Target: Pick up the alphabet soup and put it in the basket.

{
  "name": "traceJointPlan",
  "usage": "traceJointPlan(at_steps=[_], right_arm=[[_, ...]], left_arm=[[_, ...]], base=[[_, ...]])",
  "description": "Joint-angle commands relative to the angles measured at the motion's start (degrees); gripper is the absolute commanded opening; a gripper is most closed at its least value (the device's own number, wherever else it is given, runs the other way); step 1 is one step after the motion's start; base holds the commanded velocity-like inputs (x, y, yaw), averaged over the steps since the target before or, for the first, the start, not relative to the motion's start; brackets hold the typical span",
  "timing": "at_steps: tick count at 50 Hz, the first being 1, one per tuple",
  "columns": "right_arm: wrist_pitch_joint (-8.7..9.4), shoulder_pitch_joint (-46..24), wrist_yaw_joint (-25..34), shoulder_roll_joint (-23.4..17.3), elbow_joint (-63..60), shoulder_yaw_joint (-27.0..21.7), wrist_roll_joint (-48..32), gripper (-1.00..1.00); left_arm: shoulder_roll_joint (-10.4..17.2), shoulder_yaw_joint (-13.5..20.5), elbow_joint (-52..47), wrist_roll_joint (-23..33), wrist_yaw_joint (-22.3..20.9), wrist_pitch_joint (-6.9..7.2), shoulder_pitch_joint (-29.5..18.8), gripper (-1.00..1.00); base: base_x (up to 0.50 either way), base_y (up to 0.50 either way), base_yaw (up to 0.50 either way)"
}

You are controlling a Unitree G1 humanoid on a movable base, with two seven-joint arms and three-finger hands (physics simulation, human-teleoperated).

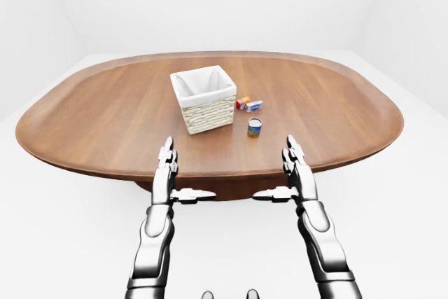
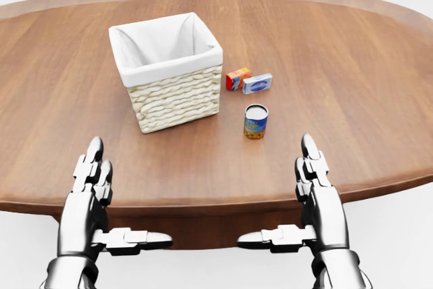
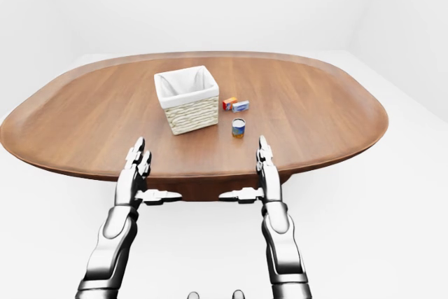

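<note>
The alphabet soup can [image 2: 256, 121], blue and yellow with a pale lid, stands upright on the wooden table [image 2: 352, 86] just right of the basket. The woven basket [image 2: 168, 72] with a white cloth liner sits left of centre in the head view, and nothing shows inside it. My left hand [image 2: 95, 201] is open at the lower left, over the table's near edge. Open too is my right hand [image 2: 308, 197] at the lower right, below and right of the can. Both hands hold nothing, thumbs pointing inward.
A small orange box [image 2: 237, 78] and a white and blue box [image 2: 258, 83] lie side by side above the can, right of the basket. The oval table is surrounded by white floor [image 1: 420, 194] and white walls.
</note>
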Motion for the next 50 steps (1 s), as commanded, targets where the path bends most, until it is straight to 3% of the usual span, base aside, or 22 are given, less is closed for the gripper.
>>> traceJointPlan(at_steps=[1, 2, 7, 11, 18, 22, 27, 32, 38, 50], right_arm=[[2.37, -0.52, 2.16, -0.7, 0.63, -1.16, 1.1, 1.0], [2.43, -0.6, 2.22, -0.72, 0.66, -1.24, 1.19, 1.0], [4.27, -0.67, 2.13, -0.68, -0.05, -1.34, 1.46, 1.0], [4.04, -0.99, 2.26, -0.71, 0.92, -1.17, 1.26, 1.0], [3.87, -1.09, 2.42, -0.66, 1.24, -1.07, 1.2, 1.0], [3.72, -1.31, 2.32, -0.6, 1.71, -0.93, 1.07, 1.0], [2.92, -2.36, 1.8, -0.57, 3.9, -0.94, 0.75, 1.0], [4.11, -2.43, 1.73, -0.85, 2.57, -1.54, 1.41, 1.0], [4.27, -2.16, 1.76, -0.92, 1.67, -1.69, 1.67, 1.0], [4.02, -1.38, 1.75, -0.67, 0.96, -1.2, 1.29, 1.0]], left_arm=[[1.02, 2.3, 2.87, 0.98, 1.48, -2.82, -1.55, 1.0], [1.05, 2.38, 3.53, 1.24, 1.99, -3.26, -1.84, 1.0], [1.33, 2.72, 2.54, -0.17, 1.22, -2.22, -1.81, 1.0], [1.7, 3.74, -0.14, -1.04, 1.35, -1.18, -1.19, 1.0], [2.12, 6.7, -11.14, -2.99, 1.35, 2.16, 2.25, 1.0], [2.19, 9.11, -18.09, -4.74, 0.54, 5.15, 4.21, 1.0], [1.82, 10.83, -25.12, -6.21, 0.0, 5.23, 5.29, 1.0], [1.79, 13.05, -31.59, -7.93, -0.23, 5.23, 5.21, 1.0], [2.38, 17.45, -46.94, -11.05, 0.56, 5.23, 4.48, 1.0], [0.98, 16.03, -48.46, -9.44, -0.46, 5.23, 5.4, 1.0]], base=[[0.0, 0.0, 0.0], [0.0, 0.0, 0.0], [0.0, 0.0, 0.0], [0.0, 0.0, 0.0], [0.0, 0.0, 0.0], [0.14, 0.0, 0.0], [0.23, 0.0, 0.0], [0.28, 0.0, 0.0], [0.3, 0.0, 0.0], [0.31, 0.0, 0.0]])
